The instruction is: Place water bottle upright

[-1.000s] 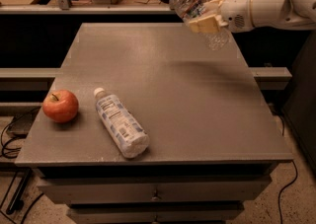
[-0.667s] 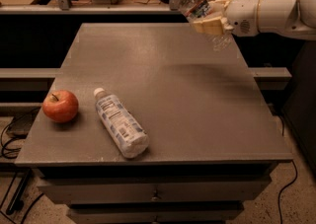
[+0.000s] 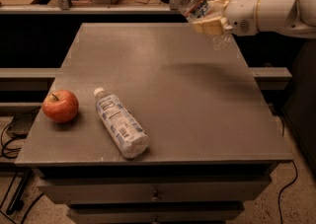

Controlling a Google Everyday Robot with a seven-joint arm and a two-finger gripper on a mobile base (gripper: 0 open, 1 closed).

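The water bottle (image 3: 192,5) is clear and ribbed with a dark label band and a white cap. It is tilted, cap up and to the left, held in the air over the table's far right corner. My gripper (image 3: 211,19) comes in from the right on a white arm and is shut on the bottle's middle. The bottle's lower end sticks out below the fingers (image 3: 206,26).
A grey table (image 3: 187,99) with drawers below. A second bottle (image 3: 120,122) with a large white-and-blue label lies on its side at the front left. A red apple (image 3: 60,105) sits left of it. Shelves with clutter stand behind the table.
The gripper with the water bottle has hardly moved and the bottle is tilted about as before. The apple and the lying bottle have not moved.
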